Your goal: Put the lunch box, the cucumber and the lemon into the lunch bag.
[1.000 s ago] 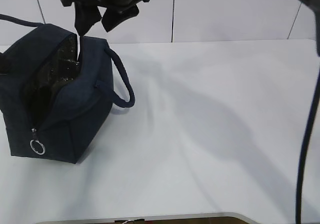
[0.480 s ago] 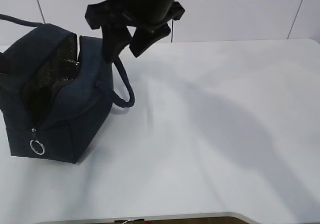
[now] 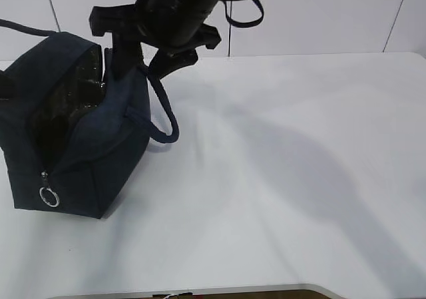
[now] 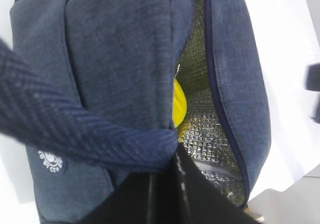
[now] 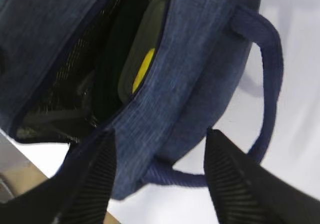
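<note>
Exterior view: the lunch bag (image 3: 80, 126) is sitting unzipped at nine o'clock on the white table (image 3: 279, 179). The right gripper (image 3: 136, 59) is moving down onto the bag's far edge, jaws spread wide, nothing gripped. The left gripper (image 4: 162, 149) is clamped tight on the bag's left rim. The lemon (image 4: 178, 103) is lying inside against the silver lining (image 4: 205, 129).

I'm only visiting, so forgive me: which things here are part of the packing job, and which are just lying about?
Part of the job:
lunch bag, open at the top
lemon, yellow, inside the bag
lunch box, pale lid edge showing inside the bag
left gripper, shut on the bag's left rim
right gripper, open at the bag's far edge

Just there:
white table
</note>
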Motion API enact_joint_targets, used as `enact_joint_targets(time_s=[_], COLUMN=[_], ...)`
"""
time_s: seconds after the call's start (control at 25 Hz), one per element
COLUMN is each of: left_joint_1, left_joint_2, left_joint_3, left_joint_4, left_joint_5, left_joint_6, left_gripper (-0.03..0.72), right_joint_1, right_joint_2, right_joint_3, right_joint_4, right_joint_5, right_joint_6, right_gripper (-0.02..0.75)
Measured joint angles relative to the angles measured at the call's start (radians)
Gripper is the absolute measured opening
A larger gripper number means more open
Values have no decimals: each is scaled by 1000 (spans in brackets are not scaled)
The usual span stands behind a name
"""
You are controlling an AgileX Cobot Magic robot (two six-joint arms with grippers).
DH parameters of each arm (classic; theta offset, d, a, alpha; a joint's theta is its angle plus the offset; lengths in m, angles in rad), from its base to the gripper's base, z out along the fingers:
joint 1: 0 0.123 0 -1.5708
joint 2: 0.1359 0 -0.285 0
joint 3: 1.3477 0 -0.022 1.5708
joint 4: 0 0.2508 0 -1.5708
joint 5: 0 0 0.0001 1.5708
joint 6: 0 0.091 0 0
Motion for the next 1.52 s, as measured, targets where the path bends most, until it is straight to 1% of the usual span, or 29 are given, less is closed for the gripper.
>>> enact_joint_targets(time_s=[0.24, 0.44, 0.52, 0.64, 0.76, 1.08, 1.12, 1.2, 1.32, 1.4, 1.52], left_joint_1=[0, 0, 0, 0, 0, 0, -2, -25, -94, -149, -227], left_joint_2=[0, 0, 0, 0, 0, 0, 0, 0, 0, 0, 0], left_joint_3=[0, 0, 0, 0, 0, 0, 0, 0, 0, 0, 0], left_joint_4=[2, 2, 2, 2, 2, 2, 2, 4, 5, 6, 5], left_joint_5=[-5, -15, -18, -21, -23, -25, -25, -27, -42, -67, -108], left_joint_6=[4, 5, 5, 5, 6, 7, 7, 11, 13, 13, 15], left_gripper=[-6, -6, -6, -6, -6, -6, -6, -6, -6, -6, -6], right_joint_1=[0, -4, -4, -4, -4, -4, -4, -4, -4, -4, -4], right_joint_2=[74, 101, 111, 119, 120, 121, 121, 121, 121, 119, 97], right_joint_3=[0, 0, 0, 0, 0, 0, 0, 0, -20, -39, -45], right_joint_4=[19, 25, 38, 47, 47, 41, 34, 12, -53, -115, -238], right_joint_5=[-73, -100, -107, -111, -113, -113, -113, -101, -51, -13, 64], right_joint_6=[91, 144, 150, 154, 155, 157, 157, 150, 146, 144, 141], right_gripper=[447, 445, 433, 391, 322, 45, 24, 15, 13, 13, 13])
